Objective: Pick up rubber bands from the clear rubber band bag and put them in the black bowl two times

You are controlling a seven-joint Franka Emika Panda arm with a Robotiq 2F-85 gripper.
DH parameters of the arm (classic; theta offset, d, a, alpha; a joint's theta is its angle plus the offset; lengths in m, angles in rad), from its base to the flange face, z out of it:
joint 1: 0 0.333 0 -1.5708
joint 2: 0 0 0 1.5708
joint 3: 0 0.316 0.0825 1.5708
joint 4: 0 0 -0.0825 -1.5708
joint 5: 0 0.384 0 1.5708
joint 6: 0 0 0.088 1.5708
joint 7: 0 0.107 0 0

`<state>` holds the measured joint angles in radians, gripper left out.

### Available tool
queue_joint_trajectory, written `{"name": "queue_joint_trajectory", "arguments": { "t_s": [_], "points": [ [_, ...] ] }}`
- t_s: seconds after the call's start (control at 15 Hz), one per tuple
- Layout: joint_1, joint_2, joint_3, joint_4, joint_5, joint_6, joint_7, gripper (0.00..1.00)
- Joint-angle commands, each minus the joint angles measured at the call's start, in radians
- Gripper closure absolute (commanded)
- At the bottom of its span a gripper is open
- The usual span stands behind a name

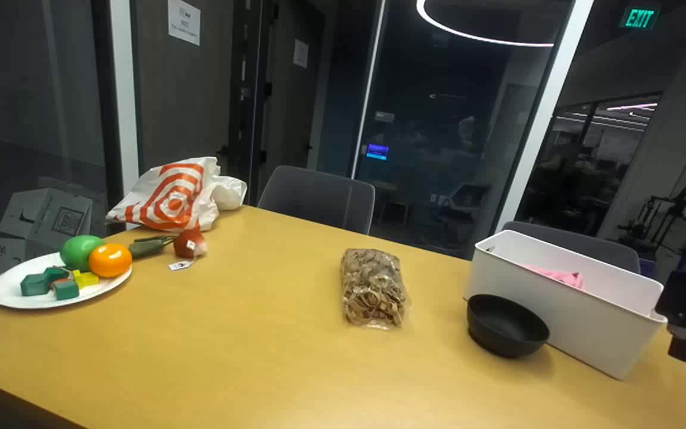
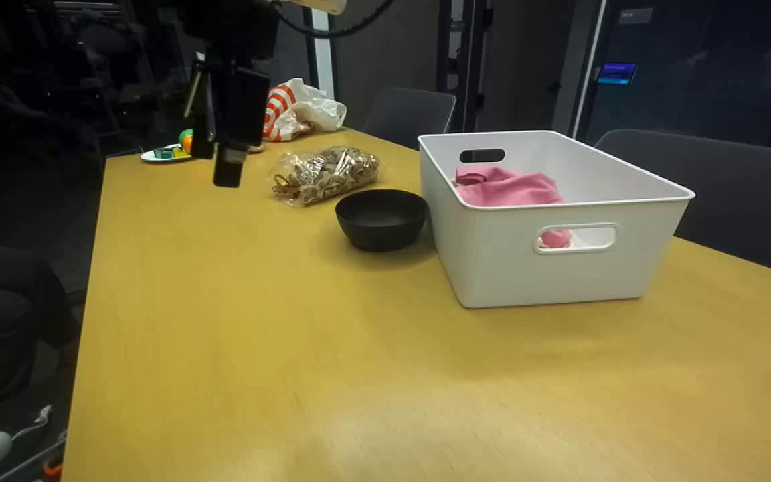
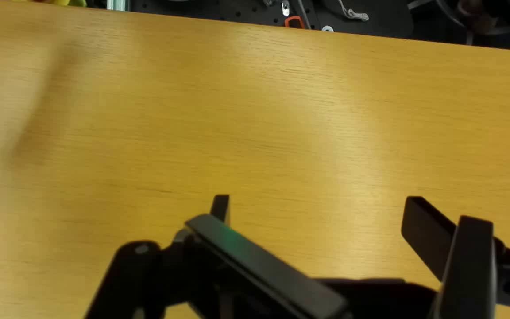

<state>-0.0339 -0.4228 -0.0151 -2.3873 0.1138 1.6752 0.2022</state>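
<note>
The pincer (image 3: 318, 208) stands spread, empty. The rubber bands (image 1: 373, 302) should be light and springy; better to pinch the loops themselves, not the clear bag (image 2: 328, 174), probably slippery.

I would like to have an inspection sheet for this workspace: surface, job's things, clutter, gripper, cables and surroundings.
Surface: wooden table, visible grain, some glare.
Job's things: clear rubber band bag, lying, with rubber bands massed inside; black bowl, upright, no bands seen in it.
Clutter: white box holding pink cloth, beside the bowl, contact unclear; white plate with toy-looking food; tagged red item; red-and-white bag.
Gripper: jaws apart, nothing held, raised above the table.
Cables: black cable at the top of an exterior view; white cord beyond the table edge, wrist view.
Surroundings: chairs beside the table; glass panels; lit exit sign.
</note>
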Motion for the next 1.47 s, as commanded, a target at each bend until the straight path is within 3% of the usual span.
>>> {"name": "queue_joint_trajectory", "arguments": {
  "t_s": [0.0, 0.53, 0.93, 1.4],
  "points": [
    [-0.008, 0.001, 0.007, 0.003, 0.002, -0.001, -0.003, 0.0],
    [0.0, 0.006, 0.005, 0.007, 0.016, 0.005, -0.021, 0.0],
    [0.121, 0.082, 0.052, -0.019, 0.166, 0.224, -0.24, 0.0],
    [0.179, 0.278, 0.149, 0.026, 0.106, 0.478, -0.218, 0.0]
  ]
}}
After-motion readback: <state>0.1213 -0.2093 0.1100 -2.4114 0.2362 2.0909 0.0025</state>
